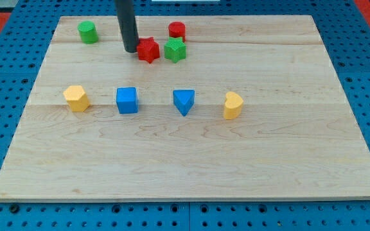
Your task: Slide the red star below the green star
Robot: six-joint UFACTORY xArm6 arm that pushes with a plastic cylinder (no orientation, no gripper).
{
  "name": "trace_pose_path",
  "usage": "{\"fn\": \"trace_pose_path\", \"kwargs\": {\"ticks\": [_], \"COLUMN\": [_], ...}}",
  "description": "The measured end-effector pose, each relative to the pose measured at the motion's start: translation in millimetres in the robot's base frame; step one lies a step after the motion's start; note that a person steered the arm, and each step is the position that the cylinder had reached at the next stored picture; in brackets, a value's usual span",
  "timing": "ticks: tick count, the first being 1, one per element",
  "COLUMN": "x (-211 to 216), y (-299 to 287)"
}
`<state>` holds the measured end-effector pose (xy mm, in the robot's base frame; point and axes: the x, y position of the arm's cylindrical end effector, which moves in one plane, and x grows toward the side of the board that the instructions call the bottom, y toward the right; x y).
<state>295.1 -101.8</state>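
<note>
Since there's no claw here, just a rod, my tip [130, 50] sits touching the red star's [148, 50] left side, which is itself just left of the green star [175, 49]. I'd swing round above it and nudge diagonally down-right, gently.

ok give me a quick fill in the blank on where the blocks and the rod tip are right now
1. My tip sits just to the view's ____ of the red star.
2. The red star has the ____ star right beside it on the view's right.
3. The red cylinder lies toward the view's ____ from the green star.

Missing words: left; green; top
</note>
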Motion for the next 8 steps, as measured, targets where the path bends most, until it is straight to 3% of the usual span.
{"fn": "trace_pose_path", "kwargs": {"ticks": [2,4,8], "x": [-26,30,48], "y": [10,27,48]}}
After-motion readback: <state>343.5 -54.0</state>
